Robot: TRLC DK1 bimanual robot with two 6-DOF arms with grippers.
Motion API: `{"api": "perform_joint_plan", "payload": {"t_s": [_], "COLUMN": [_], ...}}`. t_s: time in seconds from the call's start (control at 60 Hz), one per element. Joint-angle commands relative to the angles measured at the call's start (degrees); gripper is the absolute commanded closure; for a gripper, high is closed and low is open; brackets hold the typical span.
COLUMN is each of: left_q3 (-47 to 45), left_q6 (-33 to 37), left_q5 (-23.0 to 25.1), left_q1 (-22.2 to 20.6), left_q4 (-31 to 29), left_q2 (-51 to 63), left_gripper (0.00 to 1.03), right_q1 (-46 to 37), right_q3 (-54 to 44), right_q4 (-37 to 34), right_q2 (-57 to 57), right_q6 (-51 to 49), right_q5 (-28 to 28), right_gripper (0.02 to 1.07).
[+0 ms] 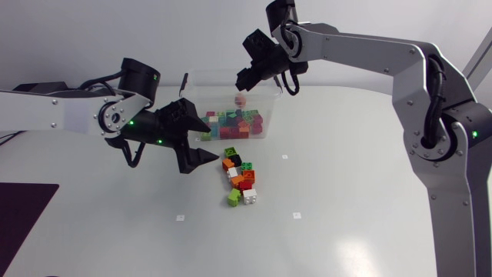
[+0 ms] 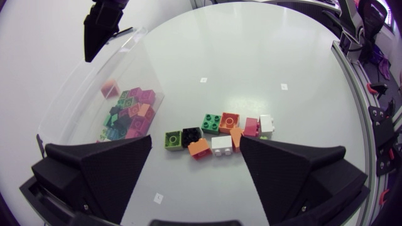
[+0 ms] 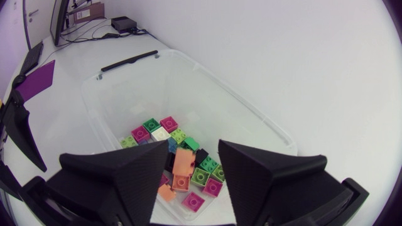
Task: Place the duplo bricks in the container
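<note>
The clear plastic container [image 1: 204, 92] stands at the far middle of the white table [image 1: 346, 223]. Lots of duplo bricks [image 1: 234, 125] lie in it: pink, green, blue, orange and white ones all mixed up.

The right claw [image 1: 247, 77] hangs over the container. Its two black fingers are spread apart. A light orange brick [image 3: 183, 162] is under the claw, in the gap between the fingers, and neither finger touches it. It is inside the container and higher than the other bricks. I cannot tell if it rests on anything.

The left claw [image 1: 214, 141] is at the left near corner of the container, a bit above the table. Its fingers are spread wide too, and there is nothing between them.

A little bunch of loose bricks [image 1: 240, 177] lies on the table, nearer than the container and just right of the left claw. They touch each other in a short row. An orange brick [image 1: 229, 152] and a green brick [image 1: 234, 160] are at the far end, with a black brick [image 1: 247, 166] beside them. A red brick [image 1: 246, 183] is in the middle. At the near end a lime green brick [image 1: 234, 198] and a white brick [image 1: 250, 198] lie side by side.
</note>
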Motion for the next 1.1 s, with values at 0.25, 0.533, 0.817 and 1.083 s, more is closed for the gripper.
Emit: {"api": "perform_joint_plan", "payload": {"t_s": [0.25,0.533,0.817,1.083], "left_q3": [-0.03,-0.64,-2.84,1.55], "left_q6": [4.25,3.90,-3.40,-11.84], "left_q5": [-1.62,-3.46,-8.74,-10.32], "left_q1": [-1.29,-5.07,-9.38,-11.67], "left_q4": [4.29,-1.25,-6.08,-11.62], "left_q2": [8.40,8.22,5.50,9.10], "left_gripper": [0.06,0.07,0.07,0.08], "right_q1": [0.07,-0.64,-0.90,-0.20], "right_q3": [-12.44,-34.15,-50.67,-59.46], "right_q4": [1.46,6.91,10.95,12.54], "right_q2": [-13.01,-28.83,-39.12,-42.81], "right_q6": [-0.04,-1.36,-1.10,-0.75], "right_q5": [-0.04,-0.04,0.05,0.14], "right_gripper": [0.17,0.17,0.17,0.17]}}
